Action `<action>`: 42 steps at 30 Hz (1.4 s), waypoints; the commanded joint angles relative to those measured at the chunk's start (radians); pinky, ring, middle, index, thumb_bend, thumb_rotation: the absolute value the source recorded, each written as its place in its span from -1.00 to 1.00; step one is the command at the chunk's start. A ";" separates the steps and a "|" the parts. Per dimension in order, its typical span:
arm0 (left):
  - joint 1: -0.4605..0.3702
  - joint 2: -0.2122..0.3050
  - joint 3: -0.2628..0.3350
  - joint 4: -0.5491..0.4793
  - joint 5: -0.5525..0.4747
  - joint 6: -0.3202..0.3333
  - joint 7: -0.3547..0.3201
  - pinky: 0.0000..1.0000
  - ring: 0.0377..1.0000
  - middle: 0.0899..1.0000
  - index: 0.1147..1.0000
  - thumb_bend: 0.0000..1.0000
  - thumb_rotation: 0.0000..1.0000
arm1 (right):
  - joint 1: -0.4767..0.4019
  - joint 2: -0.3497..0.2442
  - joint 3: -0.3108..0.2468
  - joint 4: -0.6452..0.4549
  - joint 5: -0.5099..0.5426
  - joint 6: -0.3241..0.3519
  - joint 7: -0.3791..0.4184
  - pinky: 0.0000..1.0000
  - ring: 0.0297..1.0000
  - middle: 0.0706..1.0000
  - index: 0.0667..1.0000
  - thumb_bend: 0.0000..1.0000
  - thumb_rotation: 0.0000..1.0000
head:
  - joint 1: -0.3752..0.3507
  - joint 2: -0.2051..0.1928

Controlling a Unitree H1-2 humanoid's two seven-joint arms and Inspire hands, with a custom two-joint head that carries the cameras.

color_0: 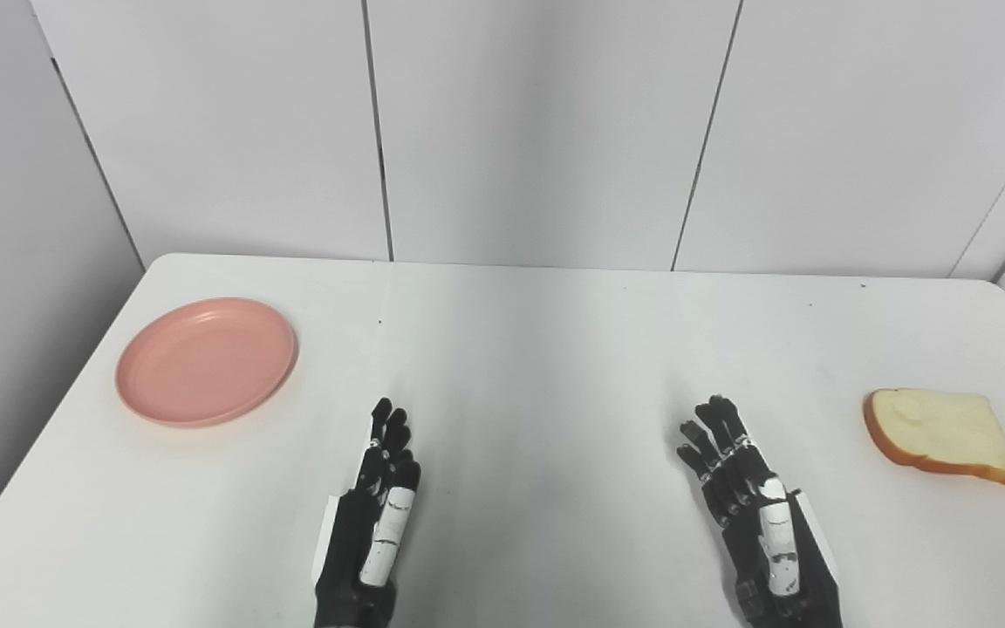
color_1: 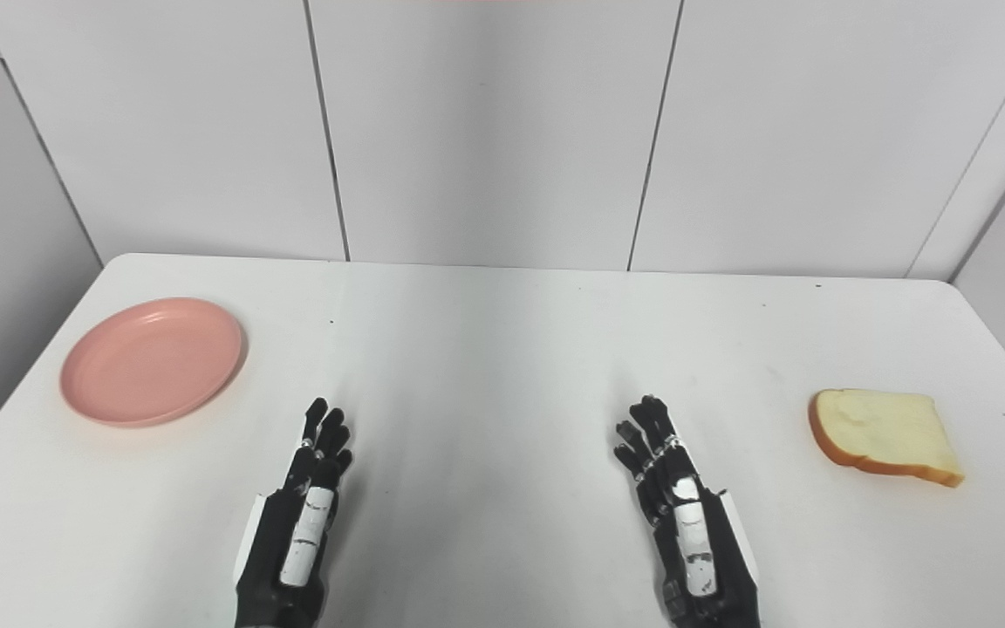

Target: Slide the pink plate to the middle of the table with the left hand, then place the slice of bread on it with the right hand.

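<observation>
A round pink plate (color_0: 206, 360) lies flat near the table's left edge, with nothing on it. A slice of bread (color_0: 940, 433) with a brown crust lies at the far right. My left hand (color_0: 373, 515) rests low at the front, to the right of and nearer than the plate, fingers stretched forward and holding nothing. My right hand (color_0: 751, 506) sits at the front right of centre, well left of the bread, fingers straight and slightly apart, also holding nothing.
The white table (color_0: 537, 349) has rounded far corners and stands against grey wall panels (color_0: 537, 131). Its left edge runs close past the plate, and its right edge lies just beyond the bread.
</observation>
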 commanded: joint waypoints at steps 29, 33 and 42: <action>0.023 0.039 0.064 -0.085 -0.078 0.061 -0.059 1.00 1.00 1.00 1.00 0.53 0.53 | 0.087 0.066 0.032 0.053 -0.093 -0.016 -0.099 0.85 0.88 0.95 0.95 0.59 0.86 | -0.147 0.042; 0.024 0.053 0.075 -0.096 -0.096 0.074 -0.065 1.00 1.00 1.00 1.00 0.56 0.53 | 0.089 0.079 0.048 0.047 -0.109 -0.012 -0.112 0.89 0.90 0.98 0.98 0.58 0.88 | -0.181 0.042; 0.025 0.067 0.090 -0.105 -0.103 0.094 -0.083 1.00 1.00 1.00 1.00 0.59 0.56 | 0.083 0.091 0.064 0.042 -0.134 -0.002 -0.131 0.90 0.90 0.96 0.98 0.63 0.86 | -0.198 0.043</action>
